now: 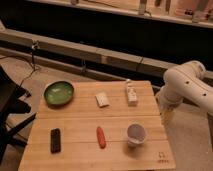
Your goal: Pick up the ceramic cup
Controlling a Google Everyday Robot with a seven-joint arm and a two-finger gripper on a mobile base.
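The ceramic cup (136, 134) is small, round and white with a greyish-lavender inside. It stands on the wooden table (80, 125) near the front right corner. My white arm (186, 85) bends in from the right. The gripper (165, 114) hangs down just past the table's right edge, to the right of and behind the cup, apart from it.
A wide green bowl (59, 93) sits at the back left. A white packet (102, 99) and a white bottle lying on its side (131, 93) are at the back. A black block (55, 140) and an orange-red stick-shaped object (101, 137) lie at the front. A dark chair (10, 107) stands to the left.
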